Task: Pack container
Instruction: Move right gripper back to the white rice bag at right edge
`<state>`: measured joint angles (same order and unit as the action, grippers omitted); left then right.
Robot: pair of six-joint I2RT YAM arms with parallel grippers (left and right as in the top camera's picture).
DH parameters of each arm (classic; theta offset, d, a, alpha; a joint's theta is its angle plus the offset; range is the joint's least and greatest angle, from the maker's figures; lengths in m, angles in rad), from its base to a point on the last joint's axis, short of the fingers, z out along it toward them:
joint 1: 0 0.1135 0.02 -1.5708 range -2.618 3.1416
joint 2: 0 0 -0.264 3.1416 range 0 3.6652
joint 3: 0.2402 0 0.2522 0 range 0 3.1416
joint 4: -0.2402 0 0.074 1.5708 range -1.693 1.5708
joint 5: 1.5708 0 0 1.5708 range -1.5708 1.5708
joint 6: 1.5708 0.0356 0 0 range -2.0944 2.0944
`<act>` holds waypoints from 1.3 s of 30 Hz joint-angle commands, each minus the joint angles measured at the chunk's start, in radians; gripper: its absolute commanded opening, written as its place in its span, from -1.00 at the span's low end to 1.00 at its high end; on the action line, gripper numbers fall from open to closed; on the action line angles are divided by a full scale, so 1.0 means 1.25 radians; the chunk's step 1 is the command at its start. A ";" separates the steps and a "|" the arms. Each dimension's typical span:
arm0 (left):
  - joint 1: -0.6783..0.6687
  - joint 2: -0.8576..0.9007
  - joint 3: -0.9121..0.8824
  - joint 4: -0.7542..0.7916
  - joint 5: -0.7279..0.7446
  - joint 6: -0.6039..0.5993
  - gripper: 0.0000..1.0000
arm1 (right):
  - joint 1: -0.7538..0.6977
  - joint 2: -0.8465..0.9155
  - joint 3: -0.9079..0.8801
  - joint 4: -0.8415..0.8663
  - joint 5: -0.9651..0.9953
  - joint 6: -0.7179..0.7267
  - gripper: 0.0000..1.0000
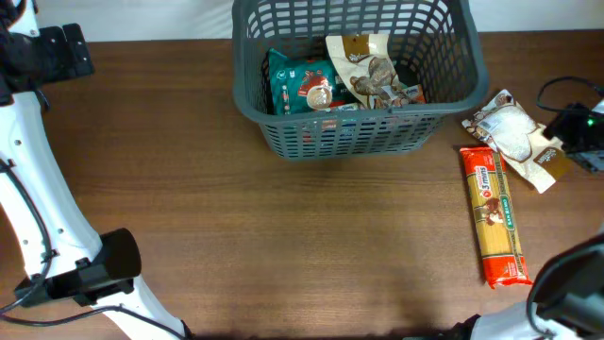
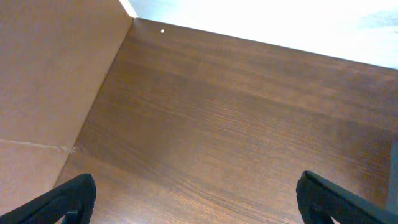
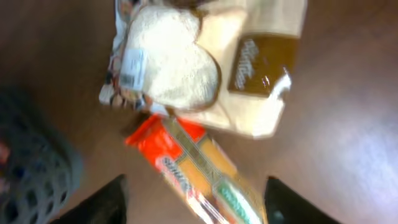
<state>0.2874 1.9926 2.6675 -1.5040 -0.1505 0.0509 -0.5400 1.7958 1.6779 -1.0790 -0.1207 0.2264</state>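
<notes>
The left fingers (image 2: pixel 71 198) hang spread wide over bare brown counter (image 2: pixel 236 124), grasping nothing. At the counter's far middle sits the container (image 1: pixel 349 132), holding a teal packet (image 1: pixel 304 87) and a beige pouch (image 1: pixel 370 68). Just right of it lie a white-and-brown pouch (image 1: pixel 514 137) and, against its near edge, an orange pasta packet (image 1: pixel 493 215). The right fingers (image 3: pixel 102 202) hover released above these two, seemingly touching neither, though that view is blurred.
</notes>
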 commanded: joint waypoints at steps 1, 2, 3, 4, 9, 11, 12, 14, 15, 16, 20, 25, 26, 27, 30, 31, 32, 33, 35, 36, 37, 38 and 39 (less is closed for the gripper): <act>0.003 0.004 -0.003 0.000 -0.003 -0.011 0.98 | 0.004 0.040 -0.002 0.070 -0.013 0.011 0.47; 0.003 0.004 -0.003 0.000 -0.003 -0.011 0.99 | 0.004 0.052 -0.002 0.096 -0.006 0.010 0.55; 0.003 0.004 -0.003 0.000 -0.003 -0.011 0.99 | 0.004 0.068 -0.002 0.132 0.000 -0.007 0.57; 0.003 0.004 -0.003 0.000 -0.003 -0.011 0.98 | 0.004 0.083 -0.002 0.168 0.000 -0.030 0.57; 0.003 0.004 -0.003 0.000 -0.003 -0.011 0.99 | 0.004 0.140 -0.002 0.284 0.000 -0.080 0.59; 0.003 0.004 -0.003 0.000 -0.003 -0.011 0.99 | 0.004 0.163 -0.002 0.305 0.000 -0.107 0.61; 0.003 0.004 -0.003 0.000 -0.003 -0.011 0.99 | 0.004 0.175 -0.002 0.310 0.000 -0.120 0.61; 0.003 0.004 -0.003 0.000 -0.003 -0.011 0.99 | 0.004 0.205 -0.002 0.313 0.000 -0.135 0.64; 0.003 0.004 -0.003 0.000 -0.003 -0.011 0.98 | 0.005 0.219 -0.002 0.313 0.000 -0.136 0.68; 0.003 0.004 -0.003 0.000 -0.003 -0.011 0.98 | 0.006 0.234 -0.002 0.311 -0.001 -0.136 0.68; 0.003 0.004 -0.003 0.000 -0.003 -0.011 0.98 | 0.018 0.274 -0.002 0.299 -0.002 -0.136 0.72; 0.003 0.004 -0.003 0.000 -0.003 -0.011 0.99 | 0.044 0.305 -0.004 0.295 0.002 -0.136 0.76; 0.003 0.004 -0.003 0.000 -0.003 -0.011 0.99 | 0.049 0.309 -0.004 0.296 0.004 -0.136 0.77; 0.003 0.004 -0.003 0.000 -0.003 -0.011 0.98 | 0.055 0.317 -0.004 0.296 0.007 -0.136 0.78; 0.003 0.004 -0.003 0.000 -0.003 -0.011 0.99 | 0.064 0.342 -0.004 0.290 0.016 -0.133 0.79; 0.003 0.004 -0.003 0.000 -0.003 -0.011 0.98 | 0.066 0.352 -0.004 0.286 0.022 -0.133 0.79; 0.003 0.004 -0.003 0.000 -0.003 -0.011 0.98 | 0.067 0.361 -0.004 0.283 0.022 -0.133 0.79; 0.003 0.004 -0.003 0.000 -0.003 -0.011 0.98 | 0.067 0.368 -0.004 0.282 0.022 -0.133 0.79; 0.003 0.004 -0.003 0.000 -0.003 -0.011 0.98 | 0.068 0.384 -0.004 0.280 0.022 -0.133 0.79; 0.003 0.004 -0.003 0.000 -0.003 -0.011 0.99 | 0.067 0.388 -0.004 0.280 0.022 -0.133 0.75; 0.003 0.004 -0.003 0.000 -0.003 -0.011 0.98 | 0.067 0.393 -0.004 0.279 0.022 -0.133 0.70; 0.003 0.004 -0.003 0.000 -0.003 -0.011 0.99 | 0.067 0.397 -0.004 0.280 0.021 -0.133 0.62; 0.003 0.004 -0.003 0.000 -0.003 -0.011 0.99 | 0.066 0.398 -0.004 0.280 0.022 -0.133 0.53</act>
<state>0.2874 1.9926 2.6675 -1.5040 -0.1505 0.0509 -0.4572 2.2284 1.6821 -0.7208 -0.1169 0.0624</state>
